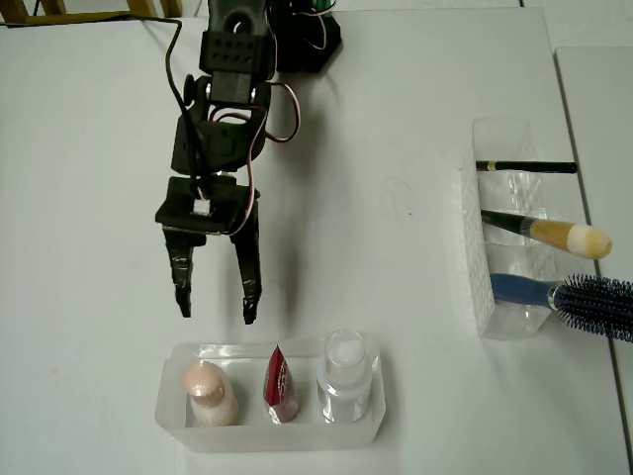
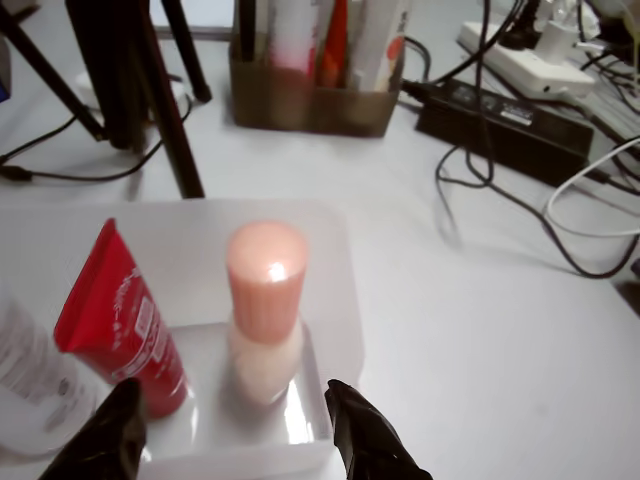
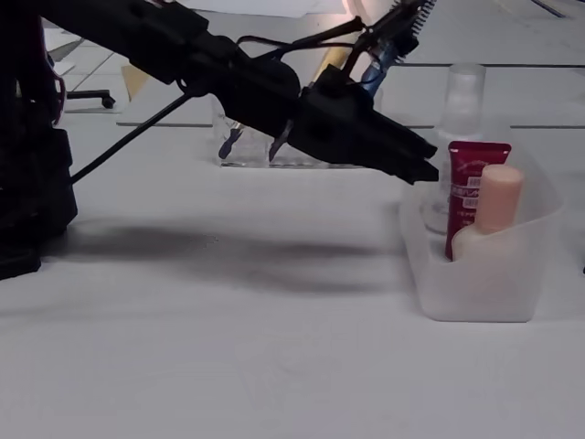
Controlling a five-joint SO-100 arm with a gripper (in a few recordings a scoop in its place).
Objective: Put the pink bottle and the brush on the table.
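In the overhead view, the gripper (image 1: 216, 302) is seen with its jaws spread apart and nothing between them, hovering over the table (image 1: 89, 247) just short of a translucent tray (image 1: 174, 416) that sits near the table's bottom edge. The pink bottle (image 1: 210, 393) is stood upright at the tray's left end, beside a red tube (image 1: 280, 386) in the middle and a clear bottle (image 1: 343, 368) at the right end. The brush (image 1: 549, 232) is laid across a clear holder (image 1: 479, 297) by the table's right edge, between a thin black pencil (image 1: 525, 166) and a blue hairbrush (image 1: 584, 299).

In the wrist view, the pink bottle (image 2: 265, 310) is framed between the two open fingertips (image 2: 365, 440), with the red tube (image 2: 120, 315) very near on the picture's left and the tray wall (image 2: 335, 330) just on the right. A risk is judged here: one finger could be driven onto the tube or the tray rim, so that the tray is shoved or the bottle tipped.

In the fixed view, the gripper (image 3: 416, 165) is held above the tray's rim (image 3: 430, 265), apart from the pink bottle (image 3: 492, 206). A grip taken only on the narrow cap may let the rounded body slip.
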